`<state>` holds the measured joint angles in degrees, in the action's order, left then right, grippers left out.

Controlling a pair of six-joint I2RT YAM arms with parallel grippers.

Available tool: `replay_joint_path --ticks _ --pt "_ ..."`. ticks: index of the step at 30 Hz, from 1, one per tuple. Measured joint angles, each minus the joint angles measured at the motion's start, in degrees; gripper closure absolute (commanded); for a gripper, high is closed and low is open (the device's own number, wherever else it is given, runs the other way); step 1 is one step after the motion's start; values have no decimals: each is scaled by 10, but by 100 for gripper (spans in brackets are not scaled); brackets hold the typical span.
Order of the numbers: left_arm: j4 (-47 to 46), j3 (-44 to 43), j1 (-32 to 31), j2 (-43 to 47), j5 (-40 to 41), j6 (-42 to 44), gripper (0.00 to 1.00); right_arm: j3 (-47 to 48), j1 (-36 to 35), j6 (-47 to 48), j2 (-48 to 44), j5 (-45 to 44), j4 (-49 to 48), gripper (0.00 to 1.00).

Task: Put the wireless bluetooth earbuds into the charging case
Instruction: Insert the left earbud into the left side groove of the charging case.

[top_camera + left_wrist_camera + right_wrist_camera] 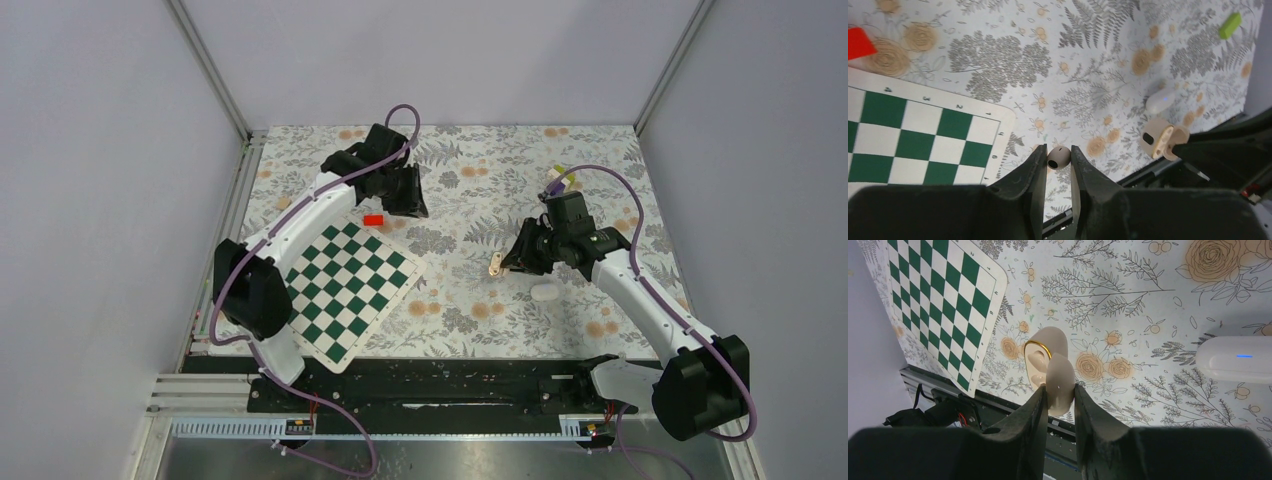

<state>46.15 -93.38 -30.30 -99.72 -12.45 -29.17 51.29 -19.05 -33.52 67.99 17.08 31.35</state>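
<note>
At the table's far left, the left arm reaches past the chessboard (345, 280), its wrist bent down beside a red block (373, 219). The left gripper (1058, 150) has its jaws nearly together, pinching a beige earbud (1059, 158) at their tips. Well apart from it, near the middle of the table, the right arm stretches inward and low. The right gripper (1060, 388) has its jaws drawn close, clamping one half of the open beige charging case (1044, 354). A white pod (1233, 360) lies near.
</note>
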Motion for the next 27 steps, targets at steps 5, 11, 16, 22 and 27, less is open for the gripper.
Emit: replay_joint_path --ticks 5,11,16,22,27 --pt "-13 13 -2 13 -49 9 97 -1 0 0 0 6 -5 100" --pt "-39 20 -5 28 -101 21 98 -1 0 -1 0 10 -7 100" --pt "-46 20 -11 29 -123 24 99 -2 0 -10 0 27 -20 100" --pt "-73 25 -26 35 -131 9 100 -9 -1 -27 0 42 -43 100" --pt "-105 49 -40 59 -117 -34 100 -10 -8 -50 1 41 -62 100"
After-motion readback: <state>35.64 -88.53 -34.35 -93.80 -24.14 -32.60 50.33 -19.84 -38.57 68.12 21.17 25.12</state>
